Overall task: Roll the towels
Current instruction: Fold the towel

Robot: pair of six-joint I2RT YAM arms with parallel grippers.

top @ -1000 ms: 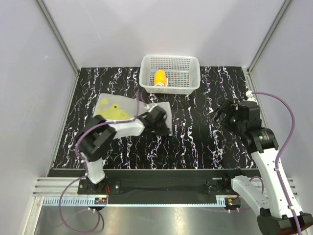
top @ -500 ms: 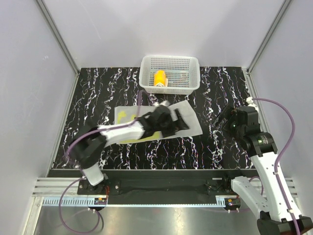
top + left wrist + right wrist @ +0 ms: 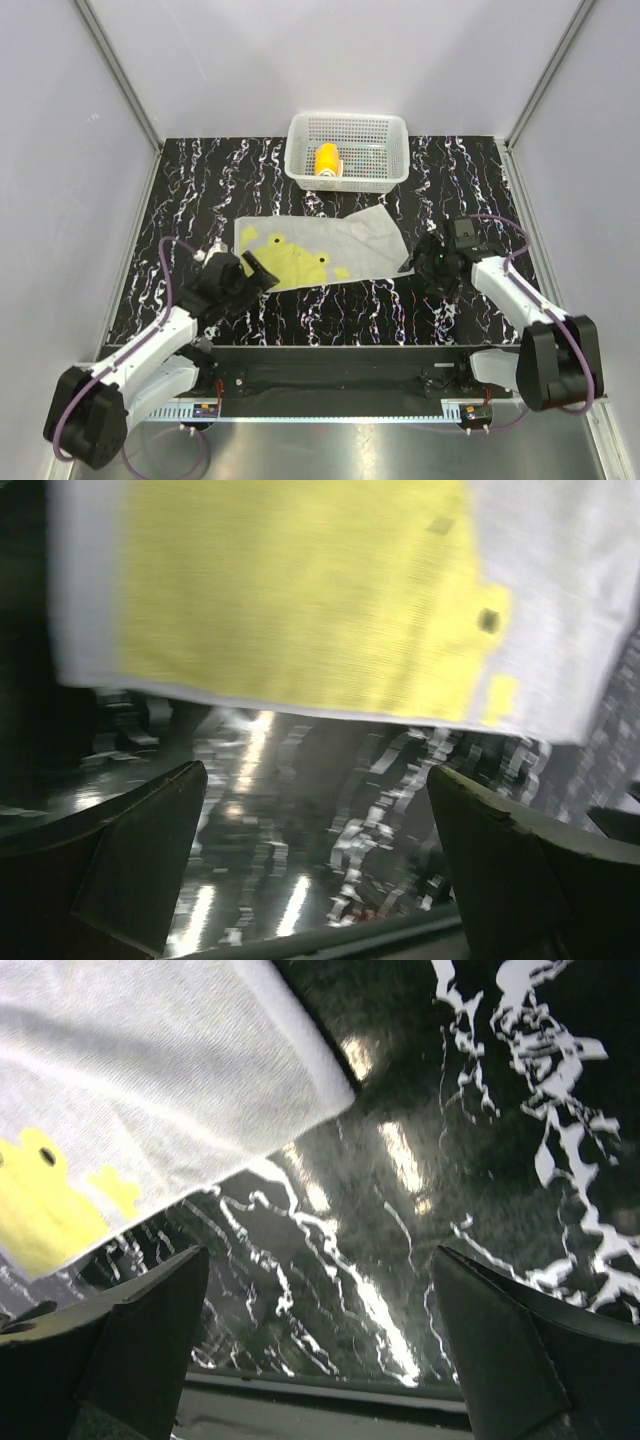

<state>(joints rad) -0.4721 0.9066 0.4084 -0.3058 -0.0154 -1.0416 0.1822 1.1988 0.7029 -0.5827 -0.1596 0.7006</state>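
Beside the near edge of the grey towel, which lies spread flat in the middle of the black marbled table, my left claw sits low with its jaws wide apart and nothing between them. My right claw is the same, wide and empty, just off the towel's right corner. The orange towel is at the back inside the white basket, bundled in what looks to me like a finished roll, so I judge the grey one is the job left. What worries me is starting that roll. The cloth is thin and flat on a glossy top, and in both wrist views its hem lies ahead of my fingertips, not between them. If I close too high I will catch nothing. If I press too low I will scrape the table or shove the cloth along instead of lifting it. My claws also sit at different spots along the towel, so an uneven pull could skew the roll or tuck a corner under. I find no writing: the grey towel carries only yellow-green blotches with a few dark dots, one shaped rather like a frog, and the white marks on the orange towel are too small to read.
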